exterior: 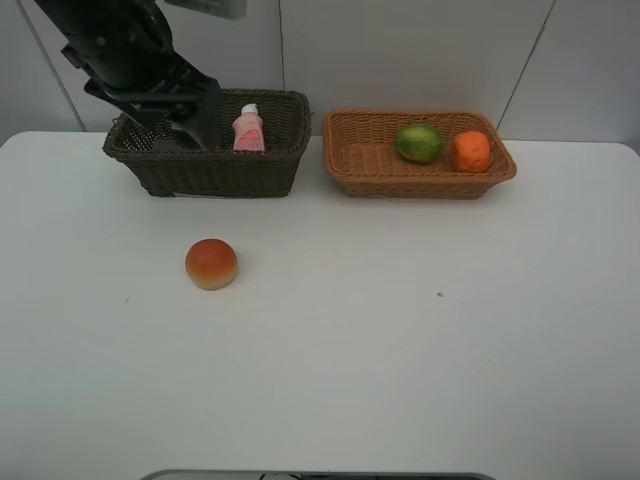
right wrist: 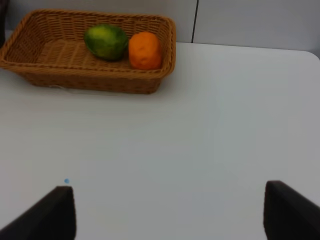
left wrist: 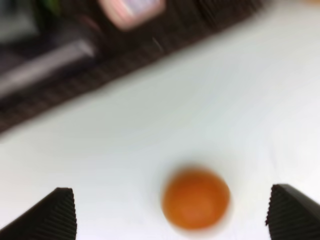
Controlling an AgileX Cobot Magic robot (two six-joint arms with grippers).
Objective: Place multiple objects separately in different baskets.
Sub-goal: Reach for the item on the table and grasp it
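The left gripper hangs over the dark brown basket at far left, jaws spread and empty; the right gripper is open too. One peach-like fruit remains on the table, near-left of centre. Next comes descending over it, then carrying it to the tan basket with the green fruit and orange.

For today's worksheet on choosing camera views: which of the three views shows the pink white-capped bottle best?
The exterior high view: the pink white-capped bottle stands sharp and upright in the dark brown basket, beside the left arm. The left wrist view gives only a blurred pink shape at the frame's edge. The right wrist view does not show it.
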